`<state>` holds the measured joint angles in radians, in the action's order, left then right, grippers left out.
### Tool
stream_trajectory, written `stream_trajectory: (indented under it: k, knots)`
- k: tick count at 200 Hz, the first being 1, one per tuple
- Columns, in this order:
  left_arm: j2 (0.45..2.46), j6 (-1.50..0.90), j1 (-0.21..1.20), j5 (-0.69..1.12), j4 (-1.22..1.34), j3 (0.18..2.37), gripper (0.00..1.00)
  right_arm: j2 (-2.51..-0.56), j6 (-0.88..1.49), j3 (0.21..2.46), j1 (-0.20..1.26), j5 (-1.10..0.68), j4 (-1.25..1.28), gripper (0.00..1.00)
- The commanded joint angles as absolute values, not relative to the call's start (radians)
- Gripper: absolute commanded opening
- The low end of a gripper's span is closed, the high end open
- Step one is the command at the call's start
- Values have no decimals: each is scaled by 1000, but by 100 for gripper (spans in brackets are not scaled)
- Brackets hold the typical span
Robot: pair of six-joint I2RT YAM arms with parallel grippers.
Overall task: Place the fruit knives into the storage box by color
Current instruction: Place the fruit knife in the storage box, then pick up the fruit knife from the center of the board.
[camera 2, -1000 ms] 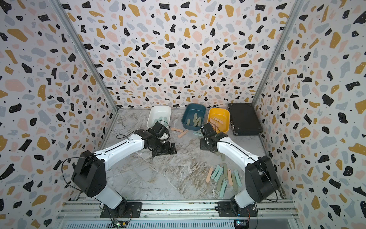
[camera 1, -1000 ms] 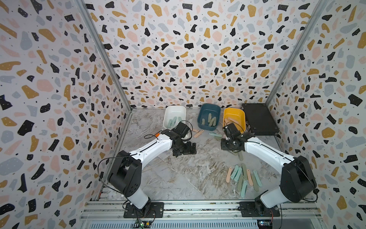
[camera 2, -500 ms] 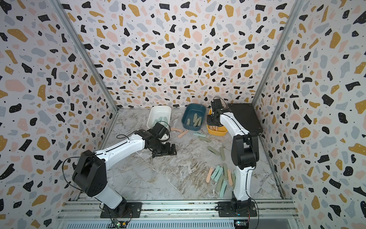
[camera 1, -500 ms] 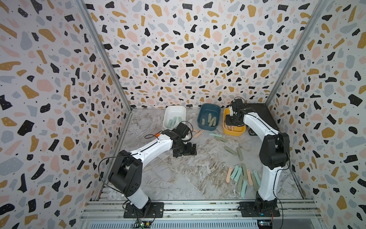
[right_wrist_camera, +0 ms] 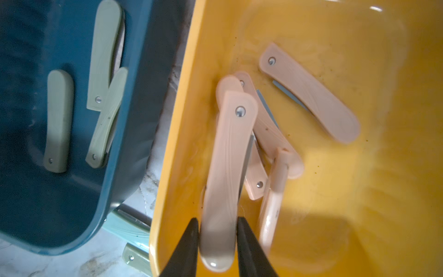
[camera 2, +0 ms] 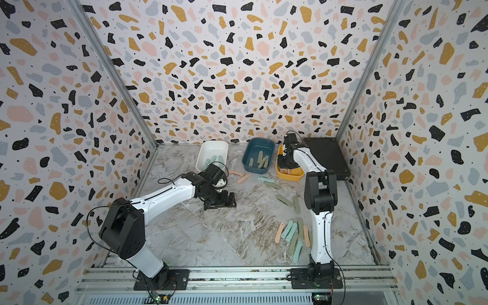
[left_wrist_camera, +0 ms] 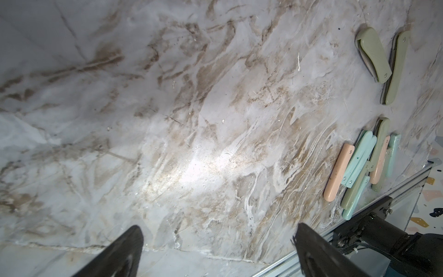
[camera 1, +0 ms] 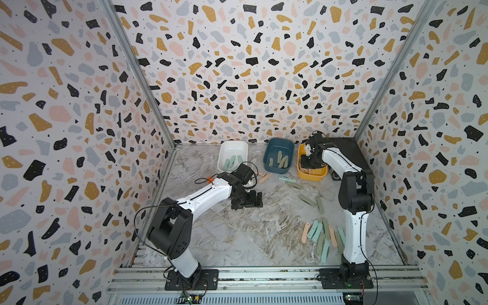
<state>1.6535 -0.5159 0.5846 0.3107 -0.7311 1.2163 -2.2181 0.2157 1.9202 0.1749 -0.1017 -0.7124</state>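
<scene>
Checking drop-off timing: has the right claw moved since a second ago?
Yes. The right claw went from in front of the yellow tub to over it, toward the back wall, pink knife between its jaws.

Scene contains white tub (camera 1: 232, 148), teal-blue tub (camera 1: 280, 146), mustard-yellow tub (camera 1: 311, 177); peach-pink knife (right_wrist_camera: 227, 156), sage-green knife (right_wrist_camera: 58, 120), mint-blue knife (left_wrist_camera: 359, 156); grey-brown marbled tabletop (camera 1: 250, 237); terrazzo-patterned walls (camera 1: 250, 66); black case (camera 2: 327, 153).

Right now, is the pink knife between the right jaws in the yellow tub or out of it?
In: the right wrist view shows the knife inside the tub, above other pink knives, the jaws flanking it.
</scene>
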Motion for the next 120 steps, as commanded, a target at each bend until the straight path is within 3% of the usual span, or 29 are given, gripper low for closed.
stream_trajectory:
  k: [1,26,53,120]
  knots:
    - [1614,-512,593,321,-735,1196,99,-2089,218,1885,180,-97,-762,34]
    - [1577,-523,601,316,-730,1155,99,-1907,262,1683,190,-74,-741,38]
    - [1522,-542,620,324,-744,1101,99,-1666,353,1401,251,-16,-776,35]
    - [1441,-595,688,324,-712,946,99,-1230,678,850,574,12,-867,31]
